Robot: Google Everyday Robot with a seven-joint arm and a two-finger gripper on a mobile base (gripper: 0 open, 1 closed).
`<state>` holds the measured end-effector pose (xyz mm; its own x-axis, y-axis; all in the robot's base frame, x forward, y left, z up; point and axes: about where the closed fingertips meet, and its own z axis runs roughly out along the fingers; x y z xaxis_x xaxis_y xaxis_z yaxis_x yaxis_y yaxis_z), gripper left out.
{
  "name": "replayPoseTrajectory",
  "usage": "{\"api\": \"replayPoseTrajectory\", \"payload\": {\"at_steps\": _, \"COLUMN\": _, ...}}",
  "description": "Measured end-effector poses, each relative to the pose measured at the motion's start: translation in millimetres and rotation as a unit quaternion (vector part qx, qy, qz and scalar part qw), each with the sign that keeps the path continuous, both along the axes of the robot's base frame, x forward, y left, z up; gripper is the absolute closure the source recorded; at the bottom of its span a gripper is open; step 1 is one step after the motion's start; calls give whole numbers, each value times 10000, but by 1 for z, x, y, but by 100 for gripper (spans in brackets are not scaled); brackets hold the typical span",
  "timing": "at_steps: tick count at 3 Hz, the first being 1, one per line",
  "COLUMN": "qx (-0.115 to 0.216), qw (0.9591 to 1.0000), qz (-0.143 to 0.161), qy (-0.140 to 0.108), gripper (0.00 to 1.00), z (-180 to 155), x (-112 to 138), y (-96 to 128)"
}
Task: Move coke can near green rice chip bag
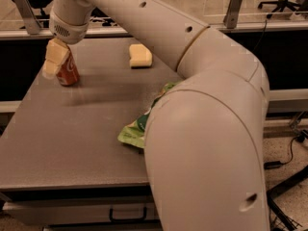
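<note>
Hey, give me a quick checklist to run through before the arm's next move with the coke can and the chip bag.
1. Claw at the coke can: ok, it overlaps the can's upper part at the table's far left.
2. Can upright: ok.
3. Can secured in the claw: cannot tell.
4. Green rice chip bag located: ok, though the arm hides most of it.
5. Route from can to bag: ok, bare table between them; the yellow sponge lies off to the side, farther back.
6. Can near the bag: not ok, they are well apart.
</note>
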<state>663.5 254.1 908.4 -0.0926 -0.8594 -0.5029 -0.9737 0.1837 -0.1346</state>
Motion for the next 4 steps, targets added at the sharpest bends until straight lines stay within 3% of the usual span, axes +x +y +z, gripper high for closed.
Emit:
{"api": "replayPoseTrajectory", "payload": {"at_steps": 1, "qx": -16, "qw": 9999, "qz": 98, "qy": 15, "gripper": 4, "z": -1, "x": 0, "y": 13}}
{"api": "replayPoseTrajectory", "payload": {"at_steps": 3, "qx": -30, "qw": 9996, "qz": 232, "qy": 139, "gripper": 49, "z": -5, "x": 1, "y": 9}}
{"api": "replayPoseTrajectory", "payload": {"at_steps": 4, "qx": -9, "qw": 9995, "qz": 300, "qy": 109, "gripper": 73, "z": 2, "x": -5, "y": -8}}
